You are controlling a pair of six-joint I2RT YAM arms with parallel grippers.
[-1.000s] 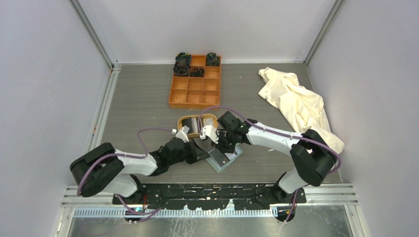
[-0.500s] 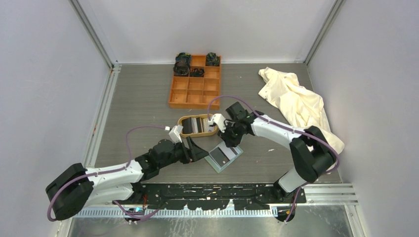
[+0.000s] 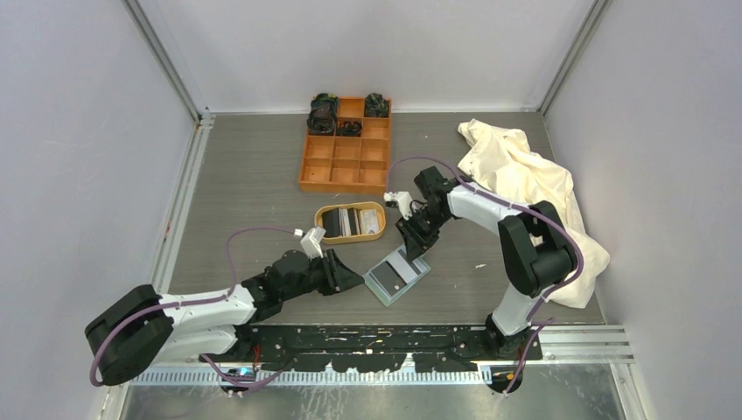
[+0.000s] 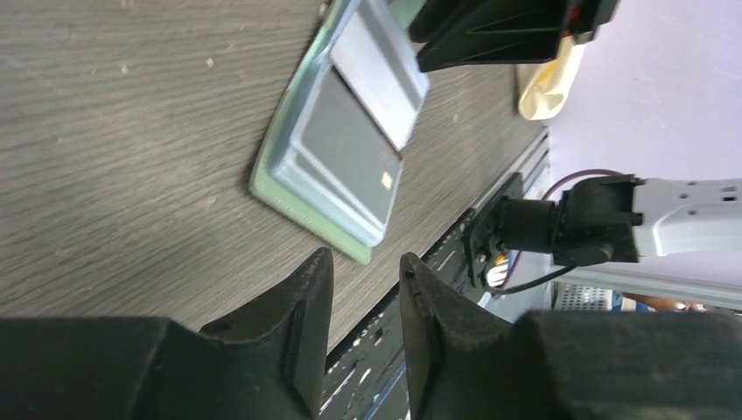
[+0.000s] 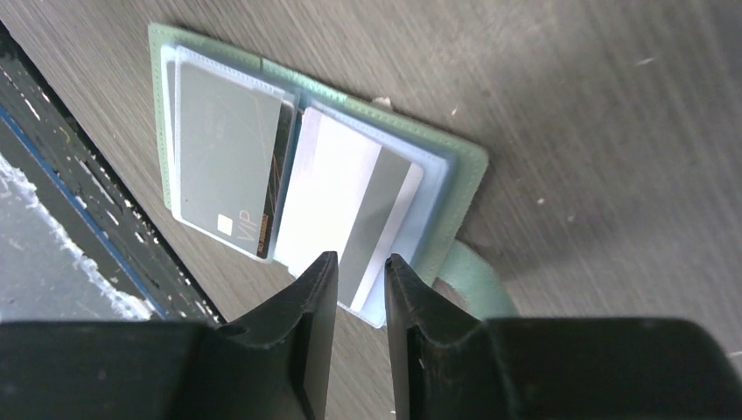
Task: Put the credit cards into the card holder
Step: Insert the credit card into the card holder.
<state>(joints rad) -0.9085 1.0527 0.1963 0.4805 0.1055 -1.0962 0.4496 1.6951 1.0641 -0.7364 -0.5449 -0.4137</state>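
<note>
The sage-green card holder [image 3: 398, 276] lies open on the table. A dark credit card [image 5: 227, 175] sits in its left pocket and a white one with a grey stripe [image 5: 350, 210] in its right pocket. The strap tab [image 5: 472, 280] sticks out beside the holder. My right gripper [image 5: 360, 262] hovers over the white card's end, slightly open and holding nothing. My left gripper [image 4: 367, 271] is open a little and empty, just left of the holder [image 4: 341, 149]. More credit cards [image 3: 350, 220] lie in the oval wooden tray [image 3: 319, 223].
An orange compartment box [image 3: 346, 149] with dark items in its back cells stands behind the tray. A crumpled cream cloth [image 3: 525, 184] lies at the right. The black rail [image 3: 376, 337] runs along the near table edge.
The left gripper has left the card holder. The left arm drew back slightly to the near left. The right gripper moved toward the back right and opened a little.
</note>
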